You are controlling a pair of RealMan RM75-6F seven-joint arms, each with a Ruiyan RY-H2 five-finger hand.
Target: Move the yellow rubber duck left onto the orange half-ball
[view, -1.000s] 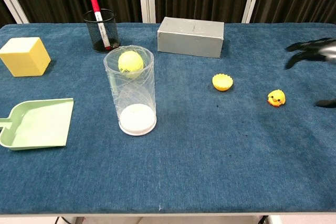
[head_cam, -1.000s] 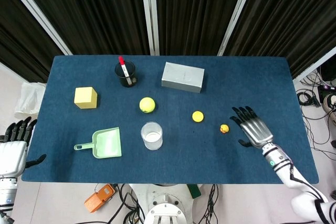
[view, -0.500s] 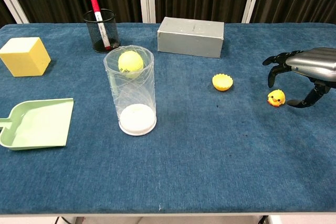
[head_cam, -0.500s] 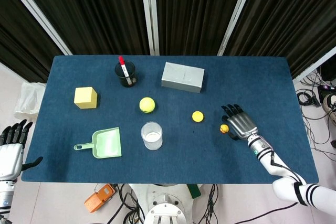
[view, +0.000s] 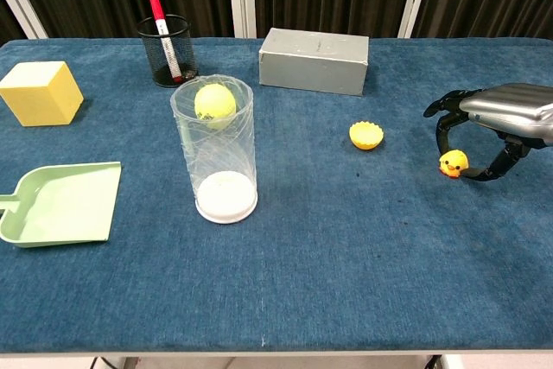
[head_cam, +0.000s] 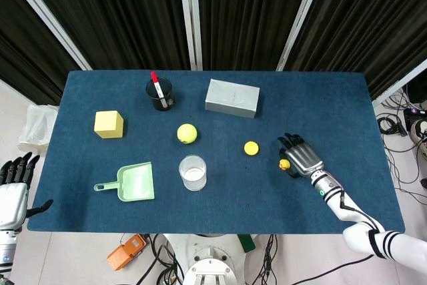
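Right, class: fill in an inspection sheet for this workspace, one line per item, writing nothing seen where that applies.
Surface: blue table, nothing spilled.
Job's things: duck on the cloth; orange half-ball to its left, apart.
Clutter: clear cup, tennis ball, grey box, pen holder, yellow cube, green dustpan.
Robot hands: right robot hand curled around the duck; left robot hand off the table, fingers apart.
Cables: on the floor.
Surroundings: dark curtains.

Your right hand (head_cam: 301,157) has a silver metal back and black fingers (view: 445,118); behind it you've got a white forearm with a green wrist ring and black bands. Your left hand (head_cam: 12,191): same silver-white shell, black fingers.
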